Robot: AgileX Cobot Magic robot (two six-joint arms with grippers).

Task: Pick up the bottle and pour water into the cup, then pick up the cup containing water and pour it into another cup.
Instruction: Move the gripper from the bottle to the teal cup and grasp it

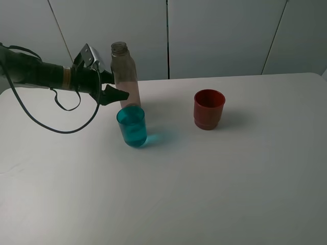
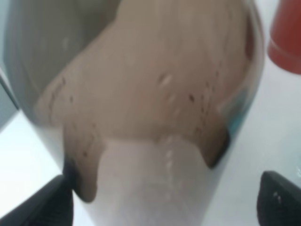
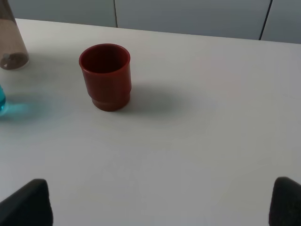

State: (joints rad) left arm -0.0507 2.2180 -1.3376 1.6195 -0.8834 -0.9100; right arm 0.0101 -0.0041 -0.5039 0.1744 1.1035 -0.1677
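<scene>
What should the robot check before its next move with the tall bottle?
1. Bottle standing upright: ok.
2. Bottle top has no cap: ok.
3. Left fingers spread wide, one on each side of the bottle: ok.
4. Fingers already touching the bottle: cannot tell.
5. Blue cup upright, just in front of the bottle: ok.
6. Red cup upright, well off to the side: ok.
</scene>
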